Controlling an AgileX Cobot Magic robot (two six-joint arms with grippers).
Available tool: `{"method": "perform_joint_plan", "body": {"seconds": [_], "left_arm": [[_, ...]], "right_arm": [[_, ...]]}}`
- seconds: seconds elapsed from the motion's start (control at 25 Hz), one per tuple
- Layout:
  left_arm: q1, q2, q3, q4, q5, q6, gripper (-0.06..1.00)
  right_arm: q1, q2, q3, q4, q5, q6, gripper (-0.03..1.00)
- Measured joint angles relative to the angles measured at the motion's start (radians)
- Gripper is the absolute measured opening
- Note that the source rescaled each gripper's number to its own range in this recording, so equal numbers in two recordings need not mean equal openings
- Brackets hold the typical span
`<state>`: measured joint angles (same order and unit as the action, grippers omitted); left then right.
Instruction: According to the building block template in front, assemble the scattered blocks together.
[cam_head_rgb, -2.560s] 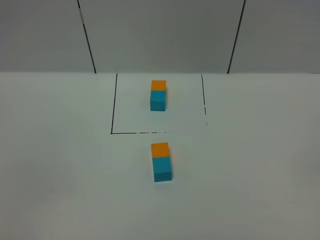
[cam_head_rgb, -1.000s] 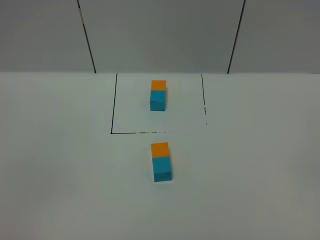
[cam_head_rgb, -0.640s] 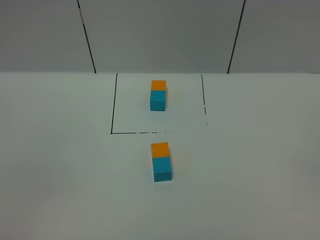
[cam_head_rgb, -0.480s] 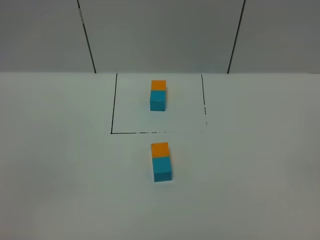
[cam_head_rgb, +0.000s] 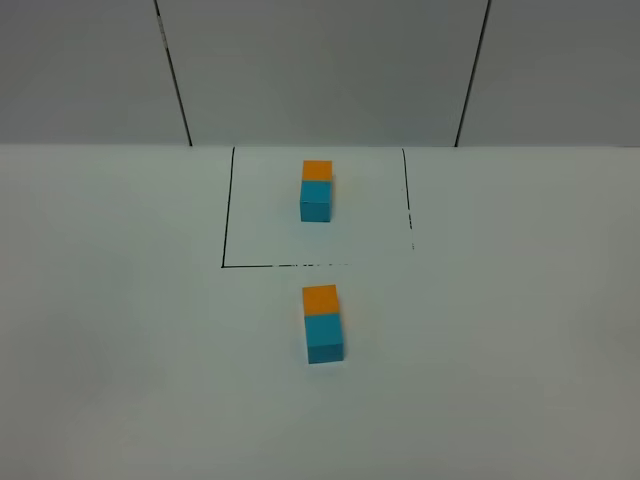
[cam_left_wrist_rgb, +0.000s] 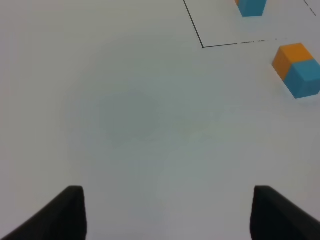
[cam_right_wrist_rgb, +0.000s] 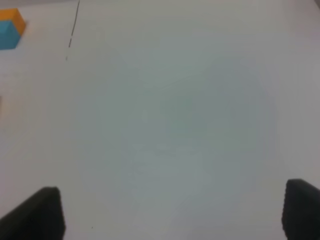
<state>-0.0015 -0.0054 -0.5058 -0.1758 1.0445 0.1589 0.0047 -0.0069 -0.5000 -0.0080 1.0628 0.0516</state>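
Note:
The template, an orange cube (cam_head_rgb: 317, 169) joined to a cyan cube (cam_head_rgb: 315, 200), stands inside the thin black square outline (cam_head_rgb: 226, 220) at the back of the white table. In front of the outline, the loose orange block (cam_head_rgb: 320, 299) and the loose cyan block (cam_head_rgb: 324, 337) sit touching in a line, orange farther back. They also show in the left wrist view, orange (cam_left_wrist_rgb: 288, 57) and cyan (cam_left_wrist_rgb: 306, 77). My left gripper (cam_left_wrist_rgb: 170, 215) and right gripper (cam_right_wrist_rgb: 172, 210) are open, empty and well away from the blocks. Neither shows in the exterior view.
The white table (cam_head_rgb: 120, 350) runs to a grey panelled wall (cam_head_rgb: 320, 70) at the back. The right wrist view shows the template pair (cam_right_wrist_rgb: 9, 27) and part of the outline (cam_right_wrist_rgb: 74, 27) far off.

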Motion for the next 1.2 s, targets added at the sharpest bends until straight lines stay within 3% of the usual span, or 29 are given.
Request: {"method": "perform_joint_plan", "body": {"seconds": [1.2], "left_arm": [[0.000, 0.000, 0.000, 0.000, 0.000, -0.001, 0.48]], "right_arm": [[0.000, 0.000, 0.000, 0.000, 0.000, 0.000, 0.78]]}}
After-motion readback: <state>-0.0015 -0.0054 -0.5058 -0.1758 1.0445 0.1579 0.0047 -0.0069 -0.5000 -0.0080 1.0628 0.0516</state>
